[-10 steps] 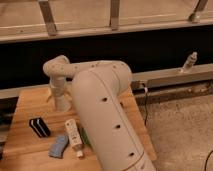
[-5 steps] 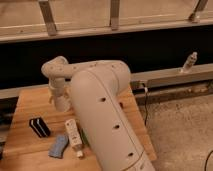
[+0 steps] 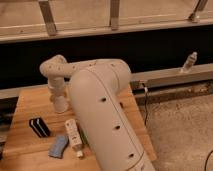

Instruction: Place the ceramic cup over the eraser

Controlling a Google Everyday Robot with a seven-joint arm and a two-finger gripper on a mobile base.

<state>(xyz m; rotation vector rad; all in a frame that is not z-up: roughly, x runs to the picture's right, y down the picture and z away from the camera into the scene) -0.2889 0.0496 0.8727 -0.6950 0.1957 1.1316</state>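
We see the gripper low over the far-left part of the wooden table, its fingers drawn together on what we take to be the ceramic cup, a small white shape directly beneath the wrist. That grip makes sense, since the cup must be lifted before it can cover anything. The eraser lies nearer the front-left, apart from the cup, with a white bottle-like object and a blue-grey wavy piece beside it, so we judge that the carry should be short.
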